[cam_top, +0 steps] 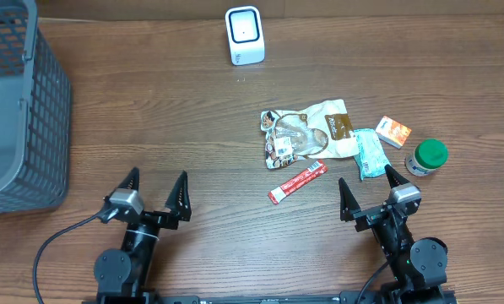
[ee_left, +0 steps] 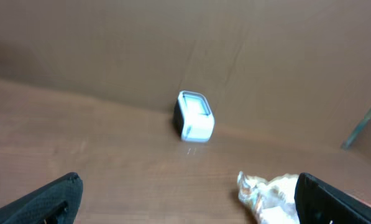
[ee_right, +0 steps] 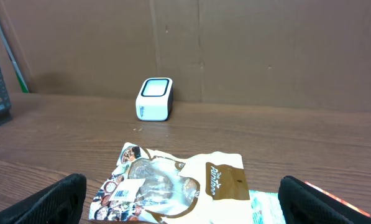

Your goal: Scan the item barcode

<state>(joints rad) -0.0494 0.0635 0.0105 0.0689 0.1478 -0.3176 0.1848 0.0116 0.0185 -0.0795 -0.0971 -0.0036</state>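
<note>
The left end effector [cam_top: 158,179] and right end effector [cam_top: 366,181] are held fully spread, gripping nothing. A grey basket [cam_top: 53,101] is seen ahead-left of the left one.

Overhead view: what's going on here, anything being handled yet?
Nothing is being handled yet. The left gripper and right gripper both sit open and empty at the near edge of the table. The items lie untouched near the right gripper: a snack pouch, a red stick packet, a teal packet, a small orange box and a green-lidded bottle. The scanner stands at the far edge, a grey basket at the left.
</note>
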